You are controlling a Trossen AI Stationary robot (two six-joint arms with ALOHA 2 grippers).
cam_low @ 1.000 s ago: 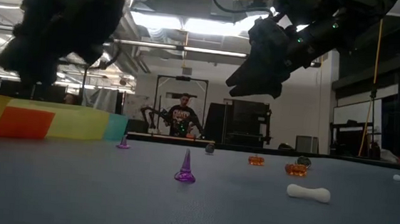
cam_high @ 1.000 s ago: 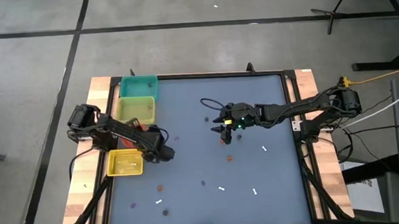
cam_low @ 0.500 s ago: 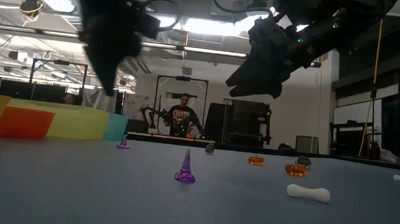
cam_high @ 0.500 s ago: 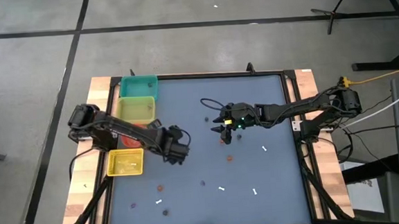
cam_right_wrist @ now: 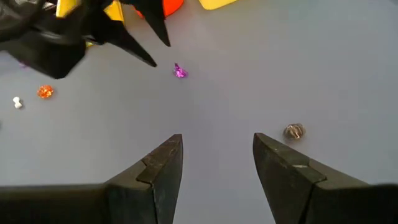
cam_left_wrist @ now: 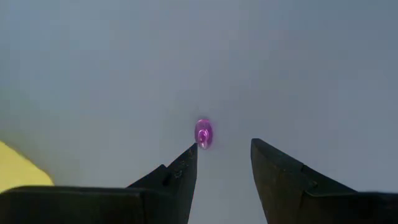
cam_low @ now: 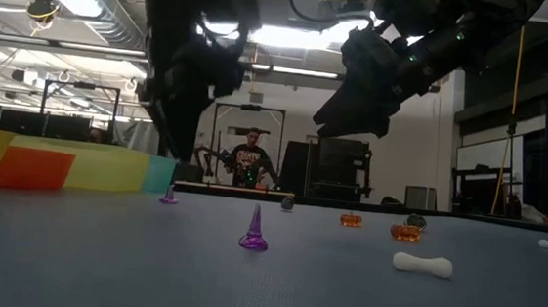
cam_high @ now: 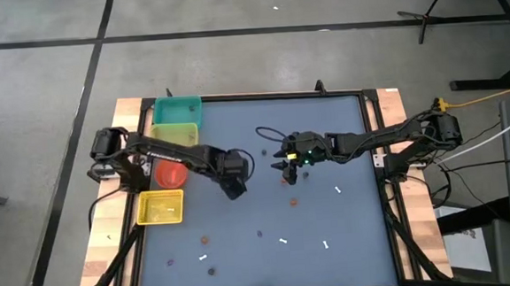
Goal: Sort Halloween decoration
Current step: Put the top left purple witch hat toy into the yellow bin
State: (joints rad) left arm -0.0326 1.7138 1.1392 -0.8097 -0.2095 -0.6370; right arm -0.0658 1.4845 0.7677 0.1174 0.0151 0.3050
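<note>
halloween decoration: tiny trinkets scattered loose over the table (cam_high: 343,129), none in either gripper
table: dark blue-grey mat in a wooden frame, both arms reaching in over it
bins: a row along the table's left edge; teal bin (cam_high: 178,109) farthest back, then a yellow-green bin (cam_high: 175,135), red bin (cam_high: 170,174), yellow bin (cam_high: 160,207) nearest
left gripper (cam_high: 232,189): above the mat left of centre, fingers spread with nothing between them; low view shows it raised clear of the surface
right gripper (cam_high: 279,160): above the mat near centre, fingers parted and empty, also held off the surface
purple cone trinket (cam_left_wrist: 203,133): on the mat just ahead of the left fingertips, seen too from the right wrist (cam_right_wrist: 180,71)
orange round trinkets: one (cam_high: 294,180) just beside the right gripper, another (cam_high: 292,202) nearer the front
white sticks: several toward the front, e.g. (cam_high: 282,241) and (cam_high: 203,256); one (cam_low: 422,265) lies flat in the low view
dark trinket (cam_right_wrist: 293,131): on the mat by the right fingers
</note>
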